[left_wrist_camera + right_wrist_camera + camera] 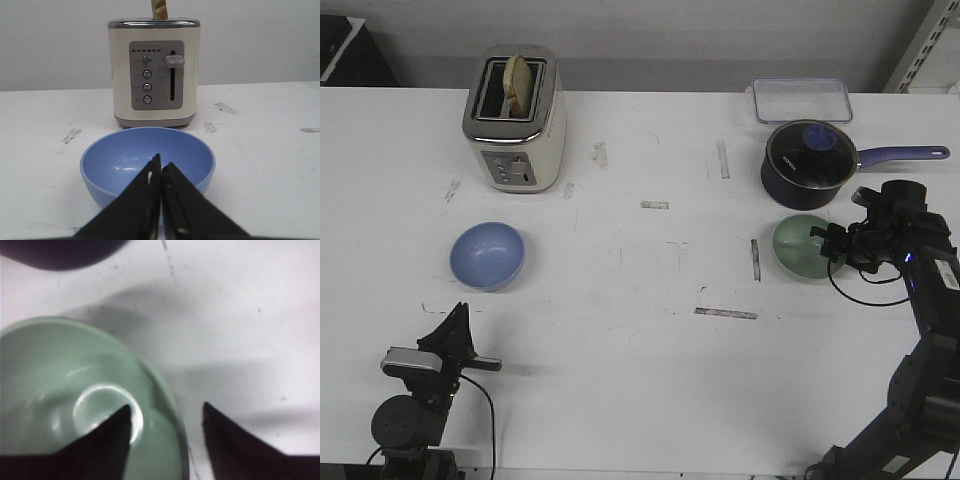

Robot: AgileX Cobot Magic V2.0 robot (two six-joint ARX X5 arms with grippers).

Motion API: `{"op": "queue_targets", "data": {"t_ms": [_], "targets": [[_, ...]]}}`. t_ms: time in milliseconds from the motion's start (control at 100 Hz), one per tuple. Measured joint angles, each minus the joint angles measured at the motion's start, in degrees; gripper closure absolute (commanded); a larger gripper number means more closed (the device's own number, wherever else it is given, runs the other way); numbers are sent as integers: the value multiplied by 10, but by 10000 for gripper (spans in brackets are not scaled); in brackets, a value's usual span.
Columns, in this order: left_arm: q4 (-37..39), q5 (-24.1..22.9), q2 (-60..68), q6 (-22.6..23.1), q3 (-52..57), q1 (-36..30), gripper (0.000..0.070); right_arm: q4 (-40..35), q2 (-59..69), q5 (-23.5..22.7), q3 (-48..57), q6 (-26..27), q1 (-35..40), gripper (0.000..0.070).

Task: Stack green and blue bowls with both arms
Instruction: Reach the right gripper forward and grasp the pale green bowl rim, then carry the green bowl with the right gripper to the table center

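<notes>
Now, your notes for this moment:

Right claw [828,243]: jaws apart, straddling the rim of the green bowl [801,246]; in the right wrist view one finger [107,440] sits over the bowl's inside and the other outside the wall. Whether either touches the rim, you cannot tell.
Green bowl: upright on the desk [650,330], toward its right edge, just in front of the dark saucepan [808,155].
Left claw [452,325]: jaws narrow, fingertips nearly meeting, holding nothing; well above the desk near the front left corner.
Blue bowl [487,254]: upright on the left half of the desk, just ahead of your left claw and in front of the toaster [515,120].
Toaster: near the far left edge, a slice of bread [520,82] standing in its slot.
Clear box [801,99]: at the far edge, behind the saucepan.
</notes>
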Motion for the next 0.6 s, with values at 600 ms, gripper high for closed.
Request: {"op": "queue_targets", "data": {"t_ms": [600], "targets": [[0,0,0,0,0,0,699,10,-47,1,0,38,125,695]]}}
